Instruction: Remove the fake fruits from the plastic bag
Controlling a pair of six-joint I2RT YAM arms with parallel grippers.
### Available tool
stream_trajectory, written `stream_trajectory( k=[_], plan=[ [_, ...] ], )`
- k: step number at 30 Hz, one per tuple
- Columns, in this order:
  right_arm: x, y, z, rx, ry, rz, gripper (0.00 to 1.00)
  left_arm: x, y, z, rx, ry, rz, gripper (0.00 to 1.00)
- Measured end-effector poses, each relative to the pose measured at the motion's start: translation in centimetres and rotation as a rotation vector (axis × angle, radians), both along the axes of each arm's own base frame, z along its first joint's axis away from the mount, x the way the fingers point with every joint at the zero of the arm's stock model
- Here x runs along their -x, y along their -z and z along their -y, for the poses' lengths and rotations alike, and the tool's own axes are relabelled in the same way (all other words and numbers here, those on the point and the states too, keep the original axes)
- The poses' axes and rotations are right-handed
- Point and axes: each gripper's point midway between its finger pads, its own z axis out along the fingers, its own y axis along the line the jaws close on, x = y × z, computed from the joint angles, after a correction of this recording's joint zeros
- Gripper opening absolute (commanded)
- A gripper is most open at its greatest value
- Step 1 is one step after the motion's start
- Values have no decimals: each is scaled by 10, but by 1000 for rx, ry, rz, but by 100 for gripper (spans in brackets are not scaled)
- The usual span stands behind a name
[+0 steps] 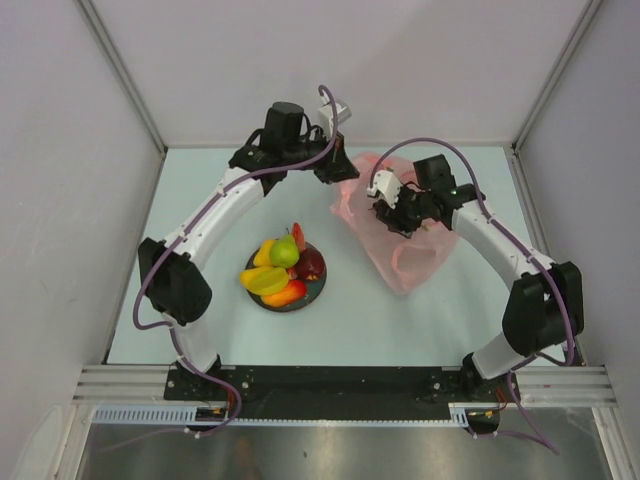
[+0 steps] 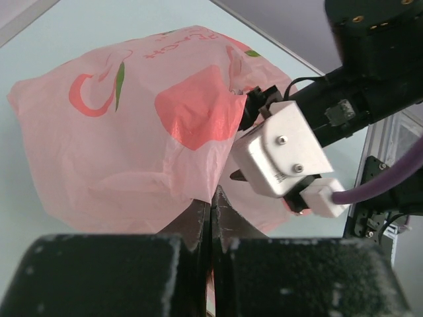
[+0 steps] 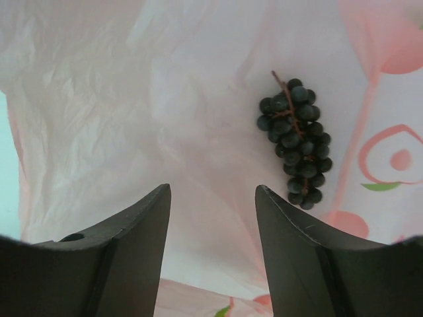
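The pink plastic bag point(image 1: 412, 262) lies at the right of the table. My left gripper point(image 1: 337, 172) is shut on the bag's film point(image 2: 132, 132) at its far left edge, the jaws point(image 2: 213, 199) pressed together on it. My right gripper point(image 1: 392, 216) is open inside the bag's mouth. In the right wrist view its fingers point(image 3: 211, 191) stand apart over the bag's inner film, with the dark purple grapes point(image 3: 295, 139) lying just ahead and right of them. A green pear point(image 1: 284, 250), yellow mango point(image 1: 262, 280), red-orange mango point(image 1: 286, 294), watermelon slice point(image 1: 297, 235) and dark red piece point(image 1: 312, 264) lie on the plate.
The dark blue round plate point(image 1: 320, 286) sits mid-table, left of the bag. The right arm's white wrist camera point(image 2: 281, 155) hangs close in front of my left gripper. Walls enclose the table on the left, back and right.
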Motion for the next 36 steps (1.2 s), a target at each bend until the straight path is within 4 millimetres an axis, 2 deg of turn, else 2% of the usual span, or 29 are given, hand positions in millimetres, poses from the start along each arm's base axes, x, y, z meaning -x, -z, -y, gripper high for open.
stream_trajectory(
  k=[2, 5, 9, 14, 18, 21, 23, 28, 31, 33, 36],
  plan=[
    [1, -6, 3, -2, 7, 26, 55, 1, -1, 1, 9, 2, -11, 0],
    [-2, -1, 7, 20, 26, 55, 55, 3, -3, 2, 21, 10, -25, 0],
    [-25, 29, 6, 72, 60, 68, 60, 5, -3, 3, 25, 20, -29, 0],
    [-58, 67, 6, 110, 111, 99, 75, 7, -3, 3, 26, 28, -31, 0],
    [-87, 84, 4, 114, 156, 167, 76, 10, 3, 2, 16, 38, -41, 0],
    [-104, 104, 2, 123, 176, 195, 70, 13, 12, 0, 2, 41, -59, 0],
    [-110, 118, 1, 132, 177, 192, 58, 16, 18, -2, -9, 40, -75, 0],
    [-125, 117, -5, 126, 167, 222, 21, 24, 26, -8, -31, 39, -86, 0],
    [-122, 120, -6, 127, 166, 208, 13, 25, 25, -11, -36, 29, -78, 0],
    [-117, 117, -5, 122, 169, 189, 11, 23, 25, -11, -39, 22, -70, 0],
    [-103, 94, -6, 91, 174, 155, 10, 21, 25, -12, -43, 9, -67, 0]
  ],
)
